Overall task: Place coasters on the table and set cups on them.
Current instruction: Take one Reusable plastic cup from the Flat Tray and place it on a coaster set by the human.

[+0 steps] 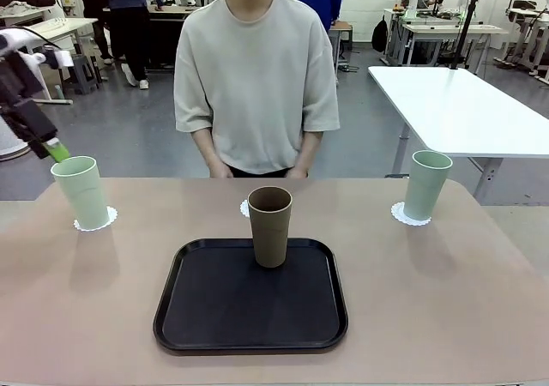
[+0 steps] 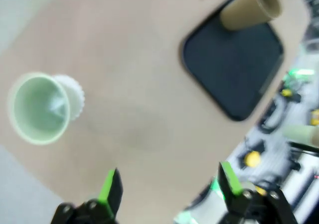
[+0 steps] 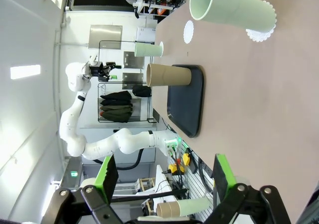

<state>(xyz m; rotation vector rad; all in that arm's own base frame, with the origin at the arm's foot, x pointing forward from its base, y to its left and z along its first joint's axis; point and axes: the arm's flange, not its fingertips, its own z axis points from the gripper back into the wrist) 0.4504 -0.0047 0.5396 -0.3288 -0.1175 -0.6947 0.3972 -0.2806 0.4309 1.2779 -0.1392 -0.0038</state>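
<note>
On black tray (image 1: 214, 310), brown cup (image 1: 270, 227), upright

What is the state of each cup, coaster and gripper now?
left green cup: upright, on its coaster
right green cup: upright, on its coaster
brown cup: upright, on the black tray
middle coaster: bare, on the table
left gripper: jaws open, empty
right gripper: jaws open, empty
</note>
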